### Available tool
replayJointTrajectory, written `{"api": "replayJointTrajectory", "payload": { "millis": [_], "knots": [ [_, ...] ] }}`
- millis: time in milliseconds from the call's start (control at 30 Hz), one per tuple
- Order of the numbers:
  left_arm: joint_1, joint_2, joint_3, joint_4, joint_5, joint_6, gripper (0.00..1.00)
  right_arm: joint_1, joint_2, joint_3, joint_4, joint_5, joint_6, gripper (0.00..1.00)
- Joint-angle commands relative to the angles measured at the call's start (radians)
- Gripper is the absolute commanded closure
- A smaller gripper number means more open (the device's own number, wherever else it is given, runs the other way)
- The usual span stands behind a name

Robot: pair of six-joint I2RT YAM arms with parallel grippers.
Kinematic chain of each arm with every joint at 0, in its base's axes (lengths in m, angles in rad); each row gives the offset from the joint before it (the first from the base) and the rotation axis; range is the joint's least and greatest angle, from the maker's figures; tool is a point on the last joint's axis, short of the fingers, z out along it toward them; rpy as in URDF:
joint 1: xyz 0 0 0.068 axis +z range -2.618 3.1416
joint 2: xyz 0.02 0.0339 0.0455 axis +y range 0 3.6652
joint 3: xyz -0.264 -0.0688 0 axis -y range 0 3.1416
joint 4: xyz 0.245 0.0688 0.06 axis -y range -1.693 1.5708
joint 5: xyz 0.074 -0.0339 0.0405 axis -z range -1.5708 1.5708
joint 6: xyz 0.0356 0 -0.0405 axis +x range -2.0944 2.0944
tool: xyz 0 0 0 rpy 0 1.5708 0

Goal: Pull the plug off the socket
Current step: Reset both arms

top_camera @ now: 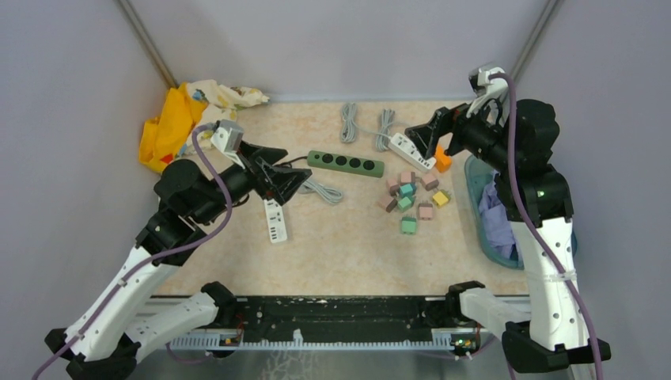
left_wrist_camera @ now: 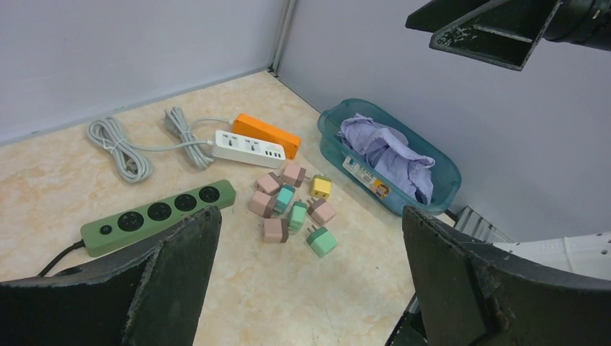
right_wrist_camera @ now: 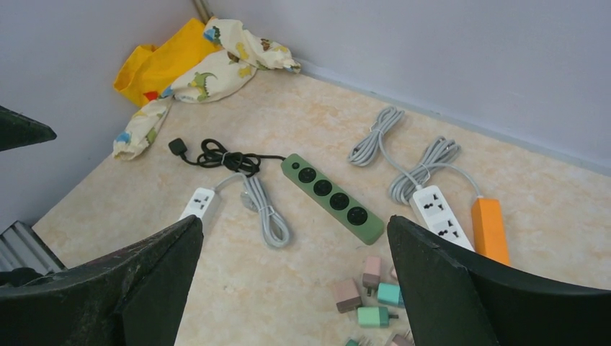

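A green power strip [top_camera: 346, 162] lies mid-table, and its sockets [right_wrist_camera: 333, 197] hold nothing. One white strip [top_camera: 274, 222] lies near the left, partly under my left gripper [top_camera: 294, 168]. That gripper hangs open above the table [left_wrist_camera: 310, 210] with nothing between its fingers. A second white strip [top_camera: 411, 150] and an orange block [top_camera: 443, 161] lie at the back right. My right gripper [top_camera: 427, 141] hovers open over them, also empty [right_wrist_camera: 295, 218]. Several loose pastel plugs [top_camera: 411, 198] sit in a cluster [left_wrist_camera: 292, 205]. I see no plug seated in any socket.
A teal bin [top_camera: 475, 170] with purple cloth stands at the right edge. Yellow and patterned cloths [top_camera: 170, 127] are heaped at the back left. Two coiled grey cables [top_camera: 348, 123] lie near the back wall. A black cord [right_wrist_camera: 216, 153] runs from the green strip.
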Motion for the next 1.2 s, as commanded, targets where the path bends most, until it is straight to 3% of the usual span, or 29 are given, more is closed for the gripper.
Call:
{"api": "replayJointTrajectory", "payload": {
  "millis": [0, 1167],
  "knots": [
    [0.002, 0.009, -0.017, 0.018, -0.01, 0.038, 0.0, -0.004, -0.009, 0.02, 0.027, 0.044, -0.006, 0.01],
    [0.002, 0.065, 0.03, -0.128, -0.145, 0.168, 0.0, -0.004, 0.056, 0.041, 0.008, 0.065, -0.029, 0.01]
  ]
}}
